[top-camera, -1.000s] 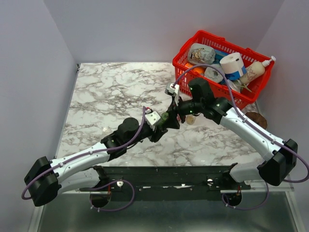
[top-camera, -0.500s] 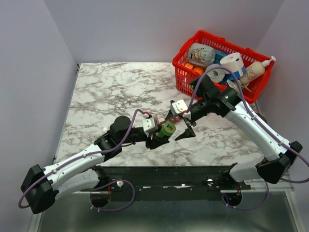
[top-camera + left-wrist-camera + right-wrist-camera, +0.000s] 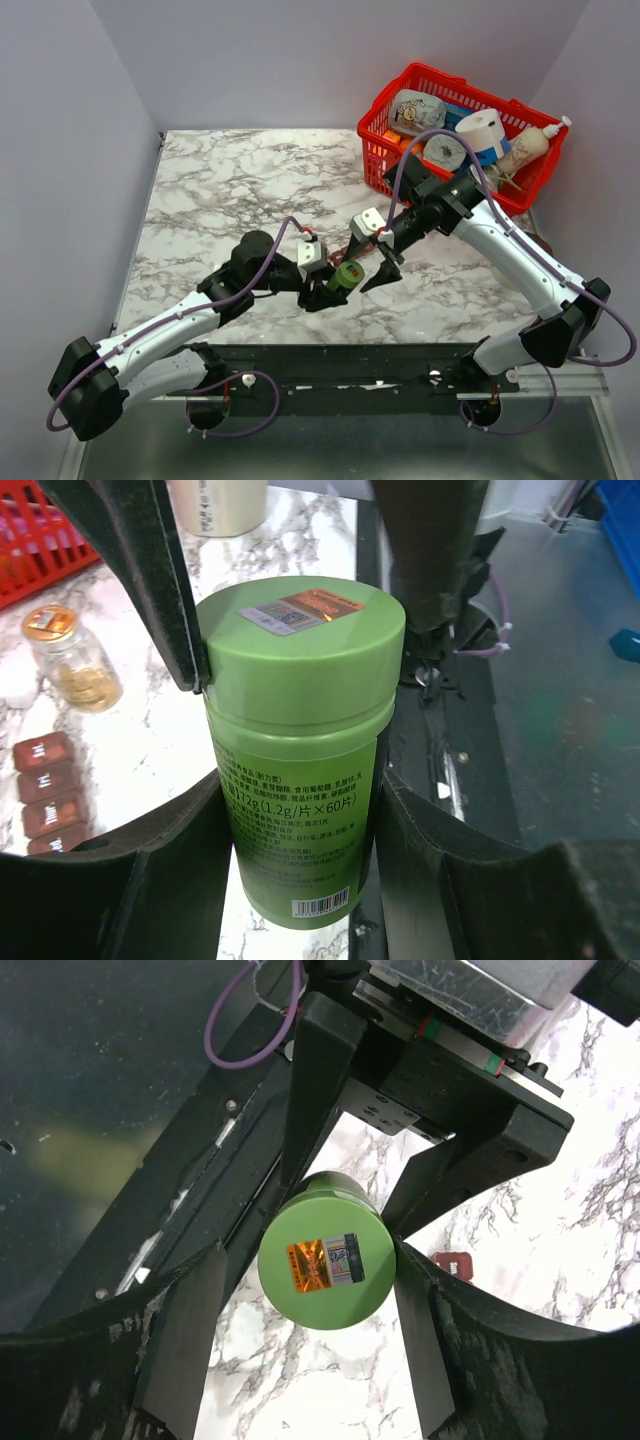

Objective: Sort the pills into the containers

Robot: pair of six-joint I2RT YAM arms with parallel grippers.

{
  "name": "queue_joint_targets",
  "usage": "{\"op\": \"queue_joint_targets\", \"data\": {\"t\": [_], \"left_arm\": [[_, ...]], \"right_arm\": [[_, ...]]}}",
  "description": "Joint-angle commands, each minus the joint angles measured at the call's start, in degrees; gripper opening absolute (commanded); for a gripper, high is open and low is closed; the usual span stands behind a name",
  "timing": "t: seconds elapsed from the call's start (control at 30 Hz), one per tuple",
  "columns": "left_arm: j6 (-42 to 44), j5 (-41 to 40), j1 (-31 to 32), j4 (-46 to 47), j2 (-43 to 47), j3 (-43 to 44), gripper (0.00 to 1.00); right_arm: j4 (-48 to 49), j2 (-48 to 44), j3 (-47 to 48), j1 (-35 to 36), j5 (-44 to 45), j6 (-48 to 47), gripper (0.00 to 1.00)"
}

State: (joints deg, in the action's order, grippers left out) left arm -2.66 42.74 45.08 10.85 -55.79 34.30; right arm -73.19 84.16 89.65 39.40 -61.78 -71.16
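My left gripper (image 3: 335, 285) (image 3: 300, 790) is shut on the body of a green pill bottle (image 3: 347, 275) (image 3: 300, 780), holding it off the marble table. The green cap (image 3: 325, 1265) is on and carries an orange-and-white sticker. My right gripper (image 3: 364, 267) (image 3: 312, 1255) straddles the cap; one finger lies against it and a slim gap shows at the other. The containers (image 3: 45, 785), reddish-brown cells in a row, lie on the table below; one cell (image 3: 455, 1263) shows past the cap. A small glass jar of yellowish pills (image 3: 70, 665) stands beside them.
A red mesh basket (image 3: 440, 75) full of bottles and tape rolls stands at the back right. A white bottle (image 3: 215, 505) stands on the table beyond the jar. A brown object (image 3: 530, 245) lies by the right edge. The black base rail (image 3: 350, 360) runs along the near edge.
The right gripper let go of the cap, drew back with its jaws wide, and has now come back around the cap. The left arm carried the bottle slightly nearer.
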Motion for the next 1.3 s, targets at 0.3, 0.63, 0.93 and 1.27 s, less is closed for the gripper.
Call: {"op": "queue_joint_targets", "data": {"t": [0.3,0.63,0.93,1.27], "left_arm": [[-5.3,-1.6,-2.3,9.2,0.9,0.0,0.00],[-6.8,-37.9,-0.5,13.8,5.5,-3.5,0.00],[-5.9,-34.2,-0.3,16.1,4.5,-4.8,0.30],[-7.0,-21.8,-3.4,10.0,7.8,-5.3,0.99]], "right_arm": [[20.8,-4.4,-8.2,1.3,4.4,23.9,0.38],[39.1,-3.9,-17.9,1.2,19.7,64.0,0.16],[42.7,-3.9,-18.2,-0.2,18.5,65.0,0.13],[42.7,-8.6,-21.0,-3.0,19.3,57.3,0.13]]}}
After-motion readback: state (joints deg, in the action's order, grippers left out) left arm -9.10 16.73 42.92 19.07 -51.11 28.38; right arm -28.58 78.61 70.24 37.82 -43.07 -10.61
